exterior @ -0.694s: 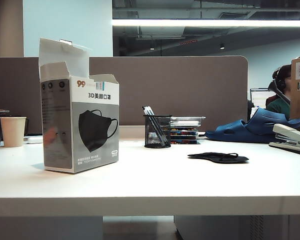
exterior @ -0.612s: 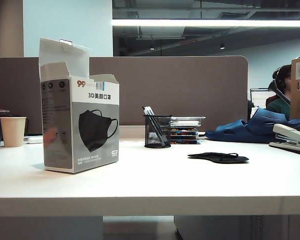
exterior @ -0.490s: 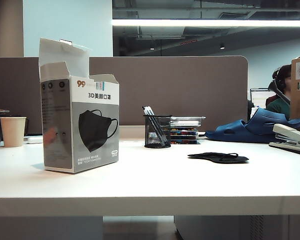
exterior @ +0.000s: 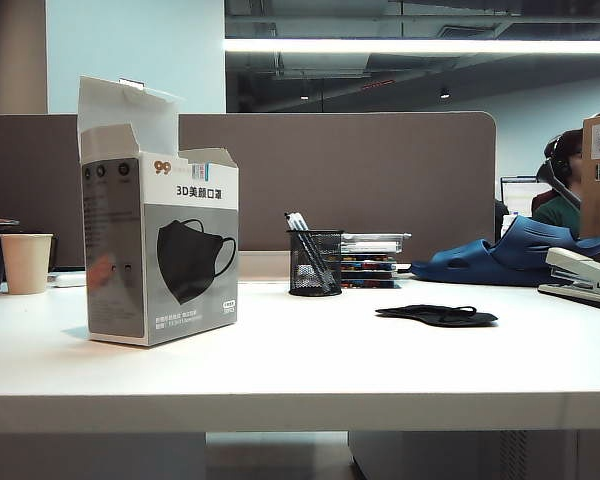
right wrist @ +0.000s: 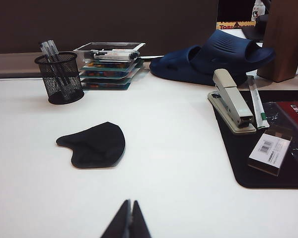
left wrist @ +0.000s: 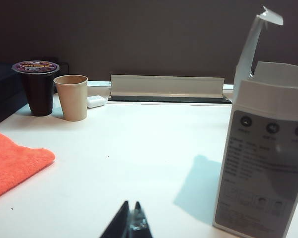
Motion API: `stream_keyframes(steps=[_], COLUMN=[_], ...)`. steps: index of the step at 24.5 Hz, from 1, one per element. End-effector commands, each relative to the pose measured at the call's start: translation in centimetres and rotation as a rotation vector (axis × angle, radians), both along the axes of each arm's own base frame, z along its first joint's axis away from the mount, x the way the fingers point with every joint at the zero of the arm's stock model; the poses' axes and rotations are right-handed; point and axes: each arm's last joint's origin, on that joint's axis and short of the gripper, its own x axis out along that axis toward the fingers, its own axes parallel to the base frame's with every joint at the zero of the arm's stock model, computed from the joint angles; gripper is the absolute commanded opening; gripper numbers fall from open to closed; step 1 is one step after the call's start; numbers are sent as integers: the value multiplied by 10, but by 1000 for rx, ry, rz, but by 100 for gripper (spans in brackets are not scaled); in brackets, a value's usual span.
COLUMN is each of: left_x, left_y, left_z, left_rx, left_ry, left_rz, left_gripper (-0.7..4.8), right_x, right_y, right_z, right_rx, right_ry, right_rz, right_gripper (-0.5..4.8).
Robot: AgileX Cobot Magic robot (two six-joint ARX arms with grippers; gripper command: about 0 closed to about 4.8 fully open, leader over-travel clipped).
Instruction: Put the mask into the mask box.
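Both claws, left claw (left wrist: 130,224) and right claw (right wrist: 128,221), pinched closed, empty, low over desk (exterior: 310,370); mask (right wrist: 95,144) flat, well apart from open-topped box (exterior: 160,250); nothing started; next: right reach, spread, pinch mask.

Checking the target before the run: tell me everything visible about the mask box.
The mask box is a tall carton, cardboard by its look, standing upright on the white table, on the exterior view's left. Its front is white above and grey below, with a printed black mask picture, a "99" logo and "3D" text; one grey side carries icons and small print. The top is open, one white flap raised. Nothing but the table touches it; the mask lies apart, to its right. The left gripper is shut, short of it.
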Motion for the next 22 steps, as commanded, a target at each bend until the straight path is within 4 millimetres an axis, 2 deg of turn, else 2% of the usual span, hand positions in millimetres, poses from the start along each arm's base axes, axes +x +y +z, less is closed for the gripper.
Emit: stream_keyframes(steps=[1, 8, 14, 18, 22], left_x=[0, -1, -3, -7, -14], left_y=[0, 0, -2, -4, -6], left_z=[3, 5, 14, 28, 45], left_rx=[1, 2, 9, 18, 18], left_ry=[-21, -37, -82, -113, -66], left_rz=[-5, -7, -81, -136, -190], left_gripper=[-6, -6, -6, -6, -6], right_x=[0, 0, -3, -7, -17], right_y=[0, 0, 0, 0, -1], right_z=[0, 3, 16, 31, 53], right_rx=[6, 12, 24, 30, 79], right_ry=[-17, -25, -61, -93, -63], right_rz=[0, 0, 0, 2, 1], right_gripper=[-8, -8, -8, -8, -9])
